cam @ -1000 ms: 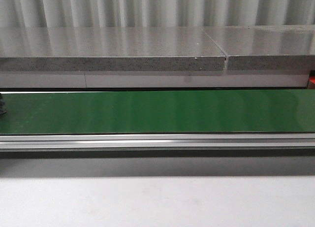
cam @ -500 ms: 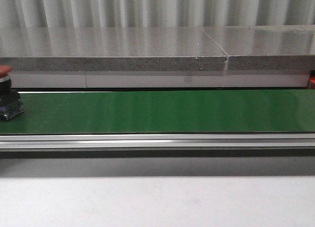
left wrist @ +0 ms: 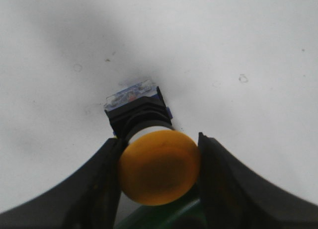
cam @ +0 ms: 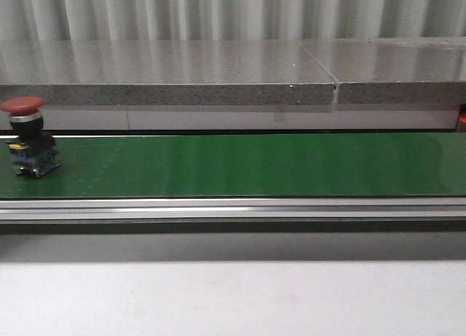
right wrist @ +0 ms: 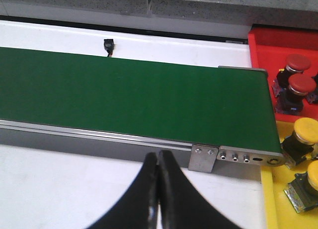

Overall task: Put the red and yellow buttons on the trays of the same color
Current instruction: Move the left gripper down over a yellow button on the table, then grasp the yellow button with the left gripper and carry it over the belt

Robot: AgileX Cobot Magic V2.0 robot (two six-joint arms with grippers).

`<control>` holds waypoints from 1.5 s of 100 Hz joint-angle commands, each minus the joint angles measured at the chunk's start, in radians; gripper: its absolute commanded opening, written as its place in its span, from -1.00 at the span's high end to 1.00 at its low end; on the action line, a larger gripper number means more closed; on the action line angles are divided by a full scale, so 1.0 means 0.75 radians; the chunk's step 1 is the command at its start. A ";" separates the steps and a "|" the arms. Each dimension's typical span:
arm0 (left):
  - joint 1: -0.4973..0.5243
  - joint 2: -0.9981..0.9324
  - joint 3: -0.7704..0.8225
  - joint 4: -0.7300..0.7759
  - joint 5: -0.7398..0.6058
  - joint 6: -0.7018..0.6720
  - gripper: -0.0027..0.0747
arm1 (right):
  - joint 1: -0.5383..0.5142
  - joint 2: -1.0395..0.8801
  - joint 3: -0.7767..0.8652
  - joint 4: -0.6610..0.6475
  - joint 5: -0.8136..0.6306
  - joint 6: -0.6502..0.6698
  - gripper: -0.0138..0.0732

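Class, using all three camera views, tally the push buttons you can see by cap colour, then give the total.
Red buttons: 3, one on the green belt in the front view and two in the red tray.
Yellow buttons: 3, one held in the left claw and two in the yellow tray.
Total: 6

The red tray [right wrist: 278, 38] and yellow tray [right wrist: 278, 199] are cut off by the right wrist view's edge. The yellow button [left wrist: 159, 167] is partly hidden between dark fingers [left wrist: 99, 189].

Button [cam: 28, 135] upright on belt's [cam: 255, 165] far left end, stone ledge [cam: 167, 73] behind
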 commanded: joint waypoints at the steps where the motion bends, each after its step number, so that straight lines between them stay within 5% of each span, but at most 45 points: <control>1: 0.022 -0.142 -0.043 -0.030 -0.009 0.129 0.34 | 0.002 0.011 -0.036 0.006 -0.088 -0.011 0.84; 30: 0.032 -0.277 -0.045 -0.008 0.202 0.550 0.34 | 0.002 0.011 -0.036 0.006 -0.088 -0.011 0.84; 49: -0.016 -0.375 -0.030 -0.004 0.202 0.656 0.34 | 0.002 0.011 -0.036 0.006 -0.088 -0.011 0.84; 105: -0.157 -0.570 0.343 -0.030 0.180 0.734 0.34 | 0.002 0.011 -0.036 0.006 -0.088 -0.011 0.84; 141: -0.158 -0.531 0.372 -0.029 0.193 0.734 0.33 | 0.002 0.011 -0.036 0.006 -0.088 -0.011 0.84; 150: -0.158 -0.531 0.369 -0.029 0.177 0.734 0.18 | 0.002 0.011 -0.036 0.006 -0.088 -0.011 0.84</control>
